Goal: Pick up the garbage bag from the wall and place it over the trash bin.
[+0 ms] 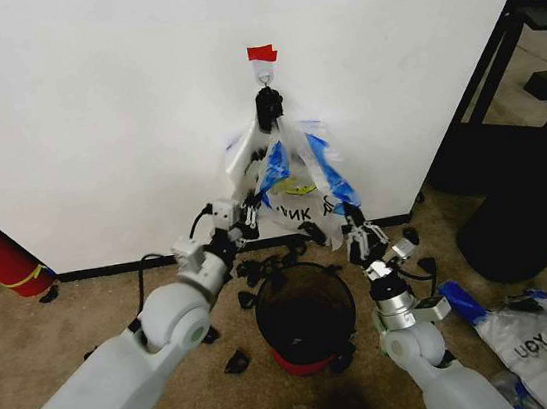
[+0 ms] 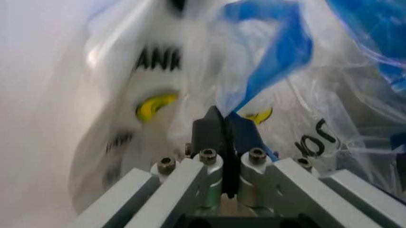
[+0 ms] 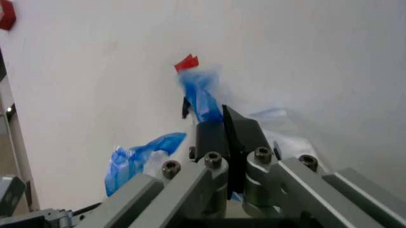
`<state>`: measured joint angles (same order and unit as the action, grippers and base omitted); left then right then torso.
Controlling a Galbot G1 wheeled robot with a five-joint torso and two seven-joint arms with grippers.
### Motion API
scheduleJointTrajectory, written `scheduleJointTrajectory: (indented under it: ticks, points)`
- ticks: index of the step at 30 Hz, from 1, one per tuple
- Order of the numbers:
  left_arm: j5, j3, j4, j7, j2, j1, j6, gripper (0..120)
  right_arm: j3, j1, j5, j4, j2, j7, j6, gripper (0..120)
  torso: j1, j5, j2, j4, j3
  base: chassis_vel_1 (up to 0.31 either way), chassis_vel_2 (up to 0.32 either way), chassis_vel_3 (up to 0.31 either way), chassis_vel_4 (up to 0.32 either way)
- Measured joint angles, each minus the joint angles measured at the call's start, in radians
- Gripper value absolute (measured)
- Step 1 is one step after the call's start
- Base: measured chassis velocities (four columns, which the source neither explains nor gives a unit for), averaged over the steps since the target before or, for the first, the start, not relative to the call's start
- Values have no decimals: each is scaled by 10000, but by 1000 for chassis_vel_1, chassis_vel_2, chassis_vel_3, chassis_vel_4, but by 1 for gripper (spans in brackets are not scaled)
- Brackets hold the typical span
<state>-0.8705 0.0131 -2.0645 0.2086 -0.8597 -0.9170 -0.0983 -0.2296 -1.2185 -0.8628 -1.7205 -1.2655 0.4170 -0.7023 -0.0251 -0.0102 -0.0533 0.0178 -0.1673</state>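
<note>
You've got the garbage bag [image 1: 296, 186] hanging on the hook under red tape [image 1: 262, 54] on the wall [image 1: 89, 108], right above the trash bin [image 1: 305, 313] on the carpet. Left tool [image 1: 248, 220] is clenched on the bag's lower left edge. Right tool [image 1: 359, 242] is clenched at its lower right, fingers [image 3: 231, 133] pressed together.

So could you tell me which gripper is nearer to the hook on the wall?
Left, by a small margin. The left gripper is up against the hanging garbage bag, below-left of the hook. The right gripper sits lower, at the bag's bottom right corner.
</note>
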Motion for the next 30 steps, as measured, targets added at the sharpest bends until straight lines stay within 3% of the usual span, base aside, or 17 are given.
scheduleJointTrajectory:
  ticks: [11, 19, 30]
  points:
    - [751, 1139, -1286, 461, -245, -2530, -108, 0, -732, -1965, 139, -128, 230, 2266, -510, 0, 0, 2, -1, 3, 1, 0, 0, 0, 0]
    - [1288, 1277, -1943, 1233, -290, -3126, -384, 0, -1339, -2424, 742, -39, 314, 2958, -1016, 0, 0, 2, -1, 3, 0, 0, 0, 0, 0]
    - [1522, 2110, -3151, 2212, -237, -4402, -1007, 0, -1825, -2710, 959, 63, 516, 4241, -1227, 0, 0, 4, -1, 2, 0, 0, 0, 0, 0]
